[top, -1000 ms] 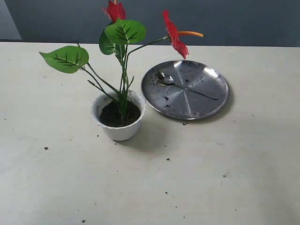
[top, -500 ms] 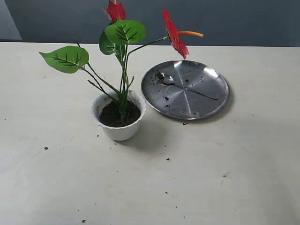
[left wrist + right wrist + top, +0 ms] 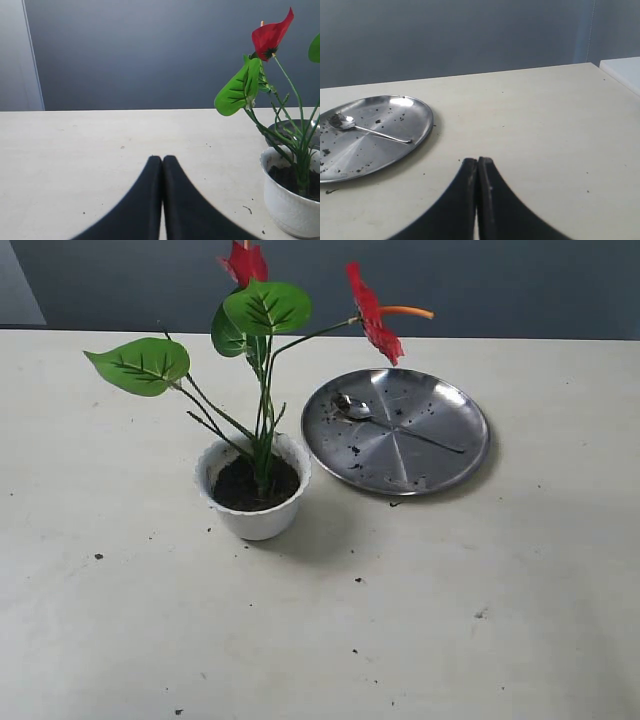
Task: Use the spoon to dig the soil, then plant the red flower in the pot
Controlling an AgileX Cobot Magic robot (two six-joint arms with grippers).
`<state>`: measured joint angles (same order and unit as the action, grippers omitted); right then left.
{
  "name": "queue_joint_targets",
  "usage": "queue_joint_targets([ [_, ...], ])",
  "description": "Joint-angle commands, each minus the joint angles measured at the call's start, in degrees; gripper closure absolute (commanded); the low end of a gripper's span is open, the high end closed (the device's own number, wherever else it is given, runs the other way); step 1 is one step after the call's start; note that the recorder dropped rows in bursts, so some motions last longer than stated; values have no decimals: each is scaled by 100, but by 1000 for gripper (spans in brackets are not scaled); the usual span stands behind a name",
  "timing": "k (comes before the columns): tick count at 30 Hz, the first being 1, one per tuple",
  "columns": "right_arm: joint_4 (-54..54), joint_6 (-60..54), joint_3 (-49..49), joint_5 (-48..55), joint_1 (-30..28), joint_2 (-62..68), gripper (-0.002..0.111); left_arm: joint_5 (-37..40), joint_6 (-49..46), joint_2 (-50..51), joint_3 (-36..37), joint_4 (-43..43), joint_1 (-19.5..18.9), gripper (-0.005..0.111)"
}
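Note:
The red flower (image 3: 372, 312) stands upright in the white pot (image 3: 255, 515), its green stems set in the dark soil (image 3: 240, 490). The left wrist view shows the same red flower (image 3: 270, 35), pot (image 3: 287, 207) and soil (image 3: 287, 177) off to one side. The silver spoon (image 3: 352, 406) lies on the round steel plate (image 3: 440, 450), bowl at the plate's far left; the right wrist view shows spoon (image 3: 345, 122) and plate (image 3: 395, 145) too. My left gripper (image 3: 162, 159) is shut and empty, well apart from the pot. My right gripper (image 3: 477, 161) is shut and empty, beside the plate. Neither gripper shows in the exterior view.
Stray soil specks dot the pale table (image 3: 480, 614) and the plate. A dark grey wall (image 3: 520, 280) rises behind the table's far edge. A white raised edge (image 3: 625, 70) shows at the table's corner in the right wrist view.

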<state>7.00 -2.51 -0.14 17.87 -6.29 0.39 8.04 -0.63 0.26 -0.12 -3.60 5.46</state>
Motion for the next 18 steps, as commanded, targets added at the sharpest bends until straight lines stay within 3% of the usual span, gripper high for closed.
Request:
queue_joint_targets([
  [1,22,-43,14,-48,-33,-39,109,-74,0,-26,12,-5,34,106],
  [18,58,-43,14,-48,-33,-39,109,-74,0,-26,12,-5,34,106],
])
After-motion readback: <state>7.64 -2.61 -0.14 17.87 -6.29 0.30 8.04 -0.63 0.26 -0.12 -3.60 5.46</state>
